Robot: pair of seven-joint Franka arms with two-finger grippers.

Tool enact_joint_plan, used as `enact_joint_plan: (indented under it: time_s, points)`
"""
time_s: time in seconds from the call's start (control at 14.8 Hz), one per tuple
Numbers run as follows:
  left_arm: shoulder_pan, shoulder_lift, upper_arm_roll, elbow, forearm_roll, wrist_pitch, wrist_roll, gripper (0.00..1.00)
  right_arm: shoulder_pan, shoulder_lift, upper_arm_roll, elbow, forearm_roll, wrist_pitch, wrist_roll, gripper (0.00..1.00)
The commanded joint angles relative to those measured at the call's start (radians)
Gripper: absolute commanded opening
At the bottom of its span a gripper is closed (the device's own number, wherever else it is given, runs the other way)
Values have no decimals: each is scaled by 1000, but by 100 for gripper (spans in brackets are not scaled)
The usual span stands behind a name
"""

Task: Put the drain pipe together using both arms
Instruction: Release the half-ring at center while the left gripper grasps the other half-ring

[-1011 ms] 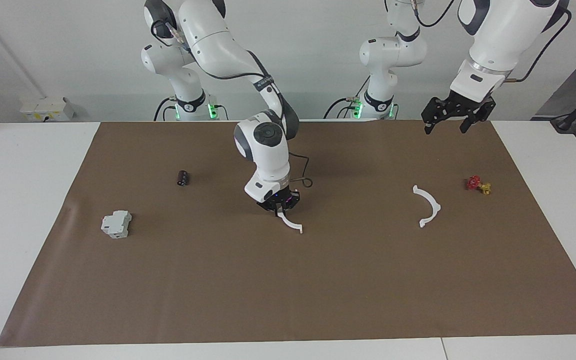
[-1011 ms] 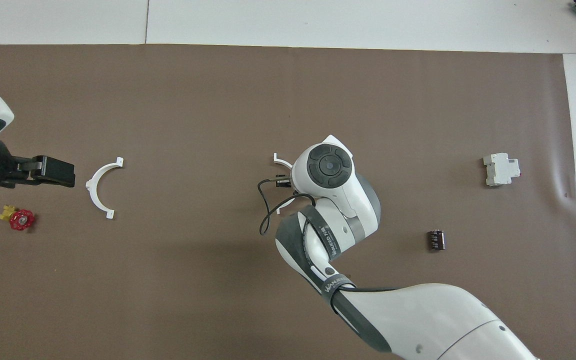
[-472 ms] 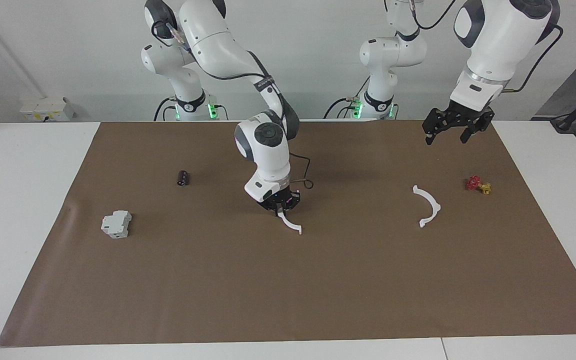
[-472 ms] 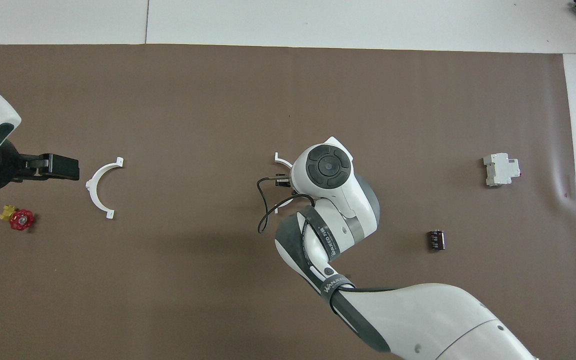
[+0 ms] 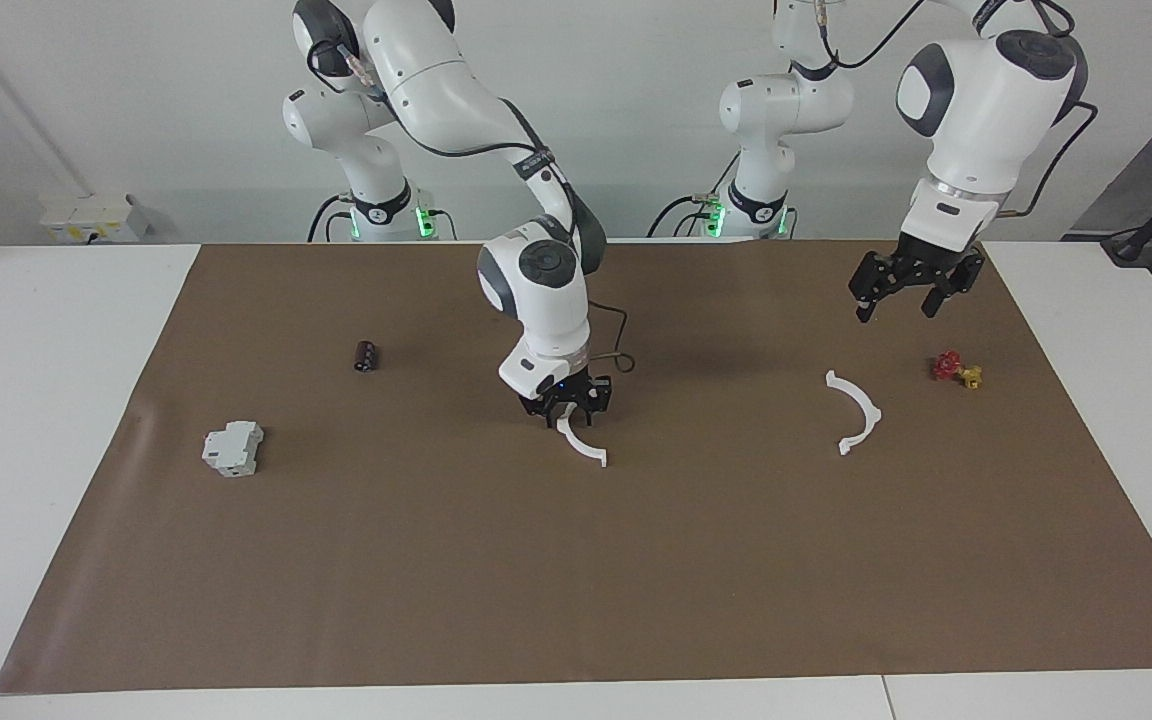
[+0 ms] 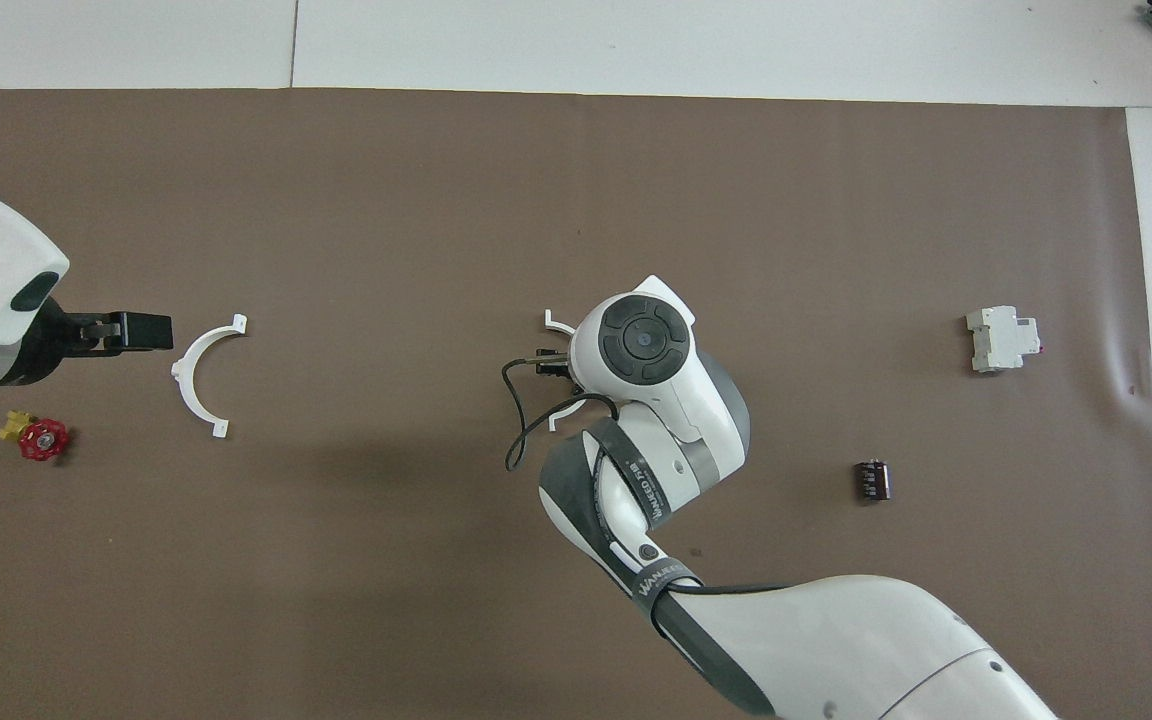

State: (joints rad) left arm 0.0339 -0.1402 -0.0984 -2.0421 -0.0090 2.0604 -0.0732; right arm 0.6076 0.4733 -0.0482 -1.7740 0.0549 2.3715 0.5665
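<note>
White surface (image 5: pixel 56 420) with a brown mat (image 5: pixel 576 560) over most of it, plain white wall past the robots' end.

You've got two white half-ring arcs lying flat on the mat, well apart, so no ring is formed. One arc (image 5: pixel 582 444) sits mid-mat, right under the right end effector (image 5: pixel 568 410). In the facing view you see that end effector low over the arc's middle, with its fingers parted and straddling it. You can't confirm contact or a grip. In the overhead view the right arm's wrist covers most of this arc; only its two ends (image 6: pixel 558 322) poke out.

The other arc (image 5: pixel 856 411) lies toward the left arm's end of the mat, nothing touching it. Your left end effector (image 5: pixel 901 300) hangs in the air above the mat, over a spot close to that arc, fingers spread wide and holding nothing. In the overhead view its tip (image 6: pixel 131 331) shows just beside that arc (image 6: pixel 200 375).

Other items you can see:
- small red-and-yellow piece (image 5: pixel 956 370) just beside the left arm's arc, toward the mat's edge
- grey-white boxy block (image 5: pixel 233 447) toward the right arm's end
- small dark cylinder (image 5: pixel 366 356), nearer the robots than the block
</note>
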Motion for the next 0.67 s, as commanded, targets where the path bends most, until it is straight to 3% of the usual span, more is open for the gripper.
enact_joint_plan:
  time_s: [0.0, 0.2, 0.61]
  points:
    - [24, 34, -3, -102, -2, 163, 16, 100, -49, -105, -15, -1, -24, -89, 29, 100]
    - [55, 114, -3, -110, 0, 265, 21, 100, -165, -220, -15, -1, -99, -196, -5, 100]
    - [73, 226, -3, -150, 0, 441, 68, 100, -397, -367, -16, -4, -99, -498, -259, 100]
